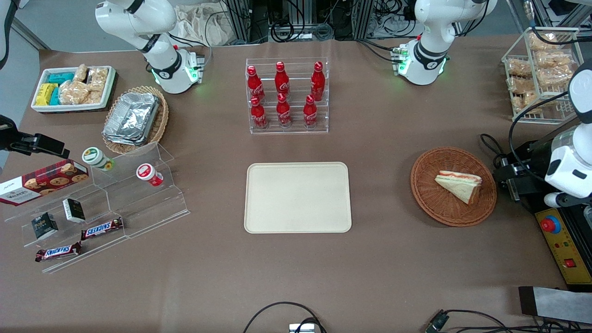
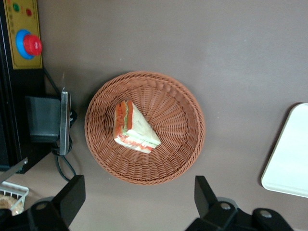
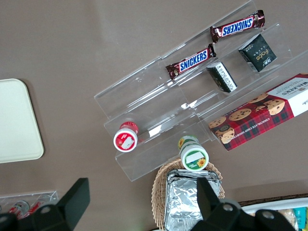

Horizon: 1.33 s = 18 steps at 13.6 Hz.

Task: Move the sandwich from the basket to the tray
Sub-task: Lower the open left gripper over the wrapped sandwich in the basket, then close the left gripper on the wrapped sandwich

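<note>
Jaws apart, the gripper (image 2: 137, 202) hovers high above the basket (image 2: 185, 115); it should descend squarely over the sandwich (image 2: 134, 129) before closing, tray (image 1: 297, 197) waiting nearby.

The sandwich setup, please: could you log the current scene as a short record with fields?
sandwich: lying in the basket, untouched
basket: round wicker, toward the working arm's end of the table
tray: nothing on it, next to the basket
gripper: open, above the basket, holding nothing
bottle rack: six red bottles, farther from the front camera than the tray
task state: sandwich not yet picked up
</note>
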Available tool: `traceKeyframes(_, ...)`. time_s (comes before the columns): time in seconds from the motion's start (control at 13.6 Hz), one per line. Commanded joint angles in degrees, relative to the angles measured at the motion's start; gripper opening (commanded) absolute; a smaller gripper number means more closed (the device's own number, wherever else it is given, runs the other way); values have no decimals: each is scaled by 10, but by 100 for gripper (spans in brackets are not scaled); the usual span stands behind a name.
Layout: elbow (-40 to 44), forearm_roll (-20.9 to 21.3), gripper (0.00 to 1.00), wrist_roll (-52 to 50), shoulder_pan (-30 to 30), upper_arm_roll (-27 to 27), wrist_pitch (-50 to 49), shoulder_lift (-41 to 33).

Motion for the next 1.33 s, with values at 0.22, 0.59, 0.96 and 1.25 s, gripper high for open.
traceKeyframes(0.22,-113,6,100,-199,8,-1,71,-29)
traceKeyframes(0.59,-318,2,100,-206,21,12,367,-36)
traceKeyframes(0.96,-389,5,100,-204,34,12,490,-7)
traceKeyframes(1.25,-390,-1,100,-205,34,12,499,22)
